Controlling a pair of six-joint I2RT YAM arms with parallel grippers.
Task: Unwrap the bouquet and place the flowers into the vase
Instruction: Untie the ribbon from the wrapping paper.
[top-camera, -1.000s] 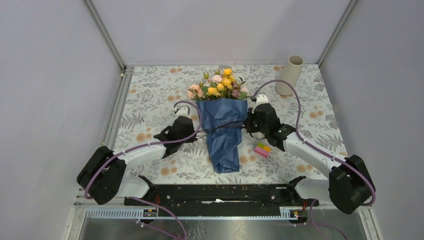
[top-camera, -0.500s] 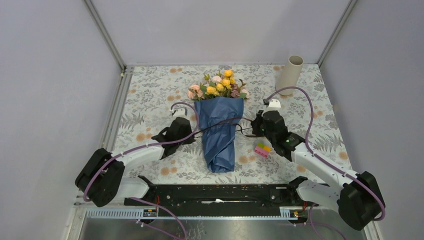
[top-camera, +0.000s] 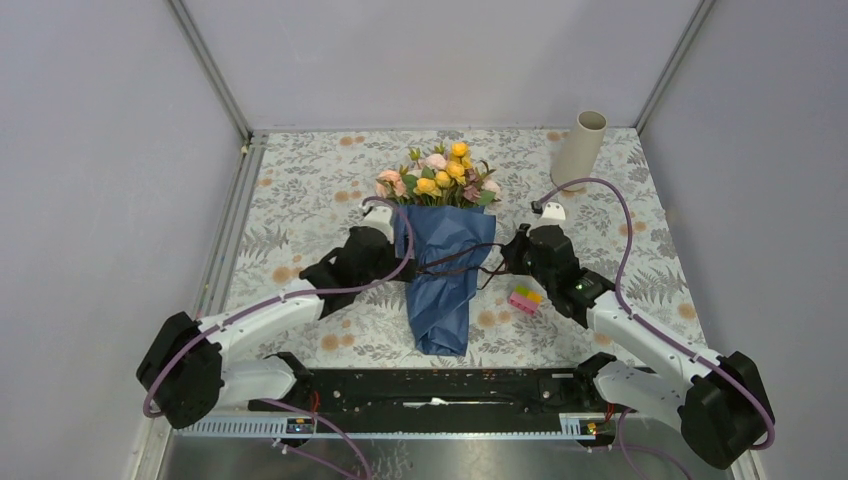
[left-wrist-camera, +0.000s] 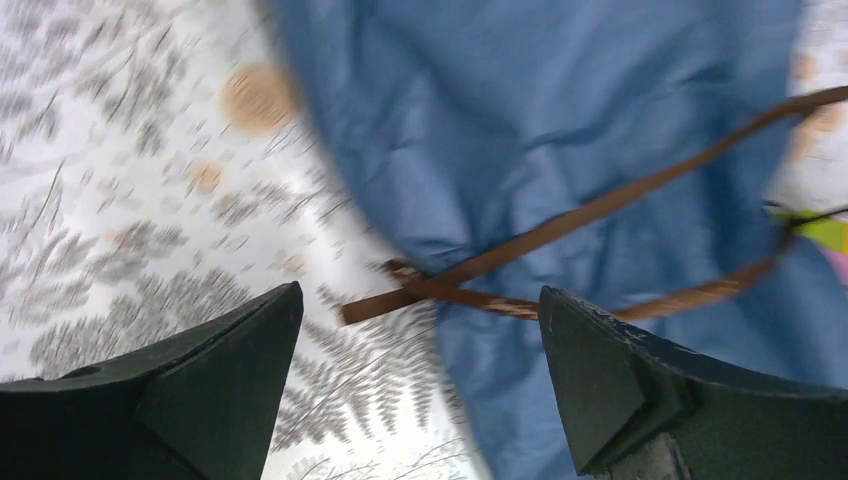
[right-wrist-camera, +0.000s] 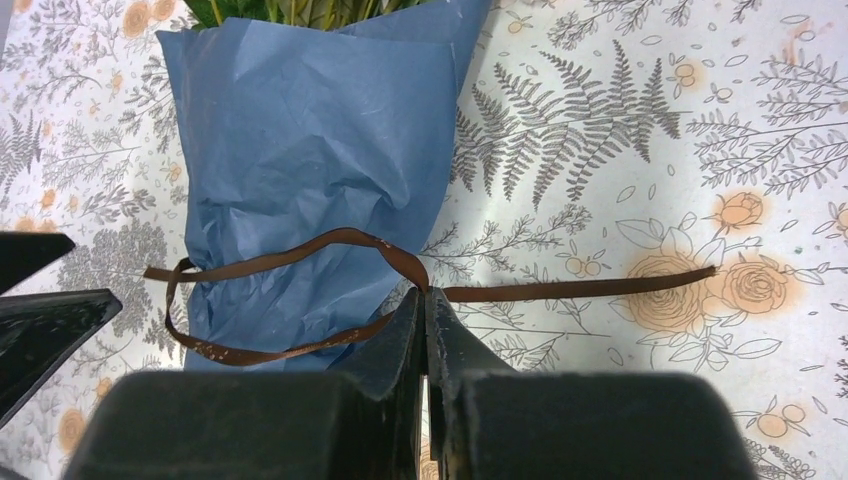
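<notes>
The bouquet (top-camera: 445, 270) lies mid-table in crinkled blue paper (right-wrist-camera: 300, 150), its flowers (top-camera: 440, 175) pointing to the far side. A dark brown ribbon (right-wrist-camera: 570, 290) hangs in a slack loop across the paper (left-wrist-camera: 560, 120). My right gripper (right-wrist-camera: 423, 292) is shut on the ribbon just right of the wrap, also visible from above (top-camera: 505, 262). My left gripper (left-wrist-camera: 417, 300) stands open at the wrap's left edge, the ribbon's loose end (left-wrist-camera: 380, 305) lying between its fingers without being held. The beige vase (top-camera: 578, 150) stands upright at the far right.
A small pink, green and yellow block toy (top-camera: 525, 297) lies on the floral tablecloth (top-camera: 300, 200) just beside my right gripper. Grey walls close the table in at the left, back and right. The arm bases sit along the near edge.
My left gripper has opened, let go of the ribbon and moved up. The right gripper pulled its ribbon end rightward; the loop now hangs looser.
</notes>
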